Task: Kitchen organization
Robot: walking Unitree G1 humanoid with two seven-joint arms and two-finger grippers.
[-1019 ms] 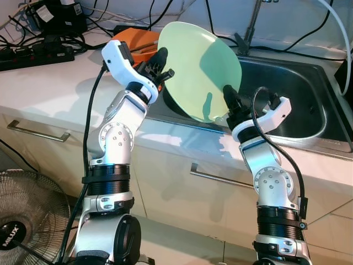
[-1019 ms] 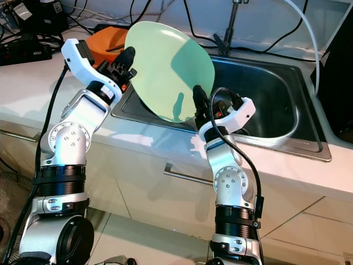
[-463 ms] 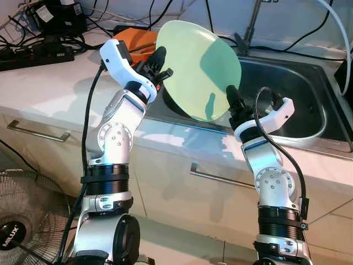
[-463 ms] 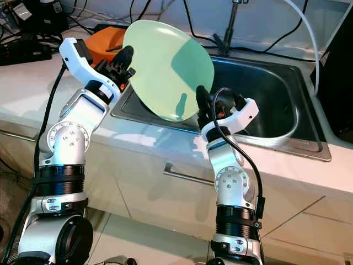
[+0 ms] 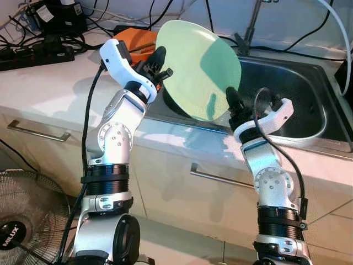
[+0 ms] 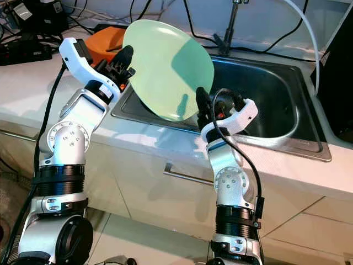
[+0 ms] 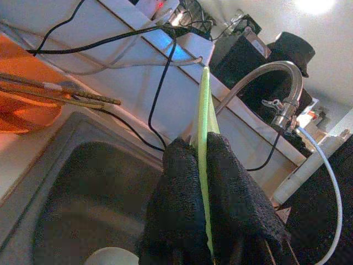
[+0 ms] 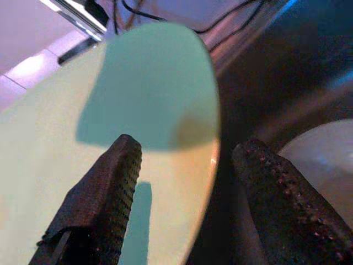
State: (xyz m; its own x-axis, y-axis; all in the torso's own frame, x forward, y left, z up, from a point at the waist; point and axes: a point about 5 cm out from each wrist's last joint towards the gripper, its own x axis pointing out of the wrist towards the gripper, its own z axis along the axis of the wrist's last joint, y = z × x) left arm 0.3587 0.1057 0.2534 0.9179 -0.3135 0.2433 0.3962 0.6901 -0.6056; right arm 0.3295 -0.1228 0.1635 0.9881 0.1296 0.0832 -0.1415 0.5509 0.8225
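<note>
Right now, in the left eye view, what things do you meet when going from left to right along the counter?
Black power strip → orange tray → left hand pinching the round pale green plate → right hand at the plate's lower rim → stainless steel sink.

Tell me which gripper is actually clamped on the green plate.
The left gripper: its fingers pinch the green plate's rim. The right gripper is open, straddling the plate's edge.

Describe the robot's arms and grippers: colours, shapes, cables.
Both arms are silver metal built from rounded joint housings with black ribbed rings. Each wrist has a white shell. The left gripper and right gripper each have two long black textured fingers. A black cable runs along each arm.
</note>
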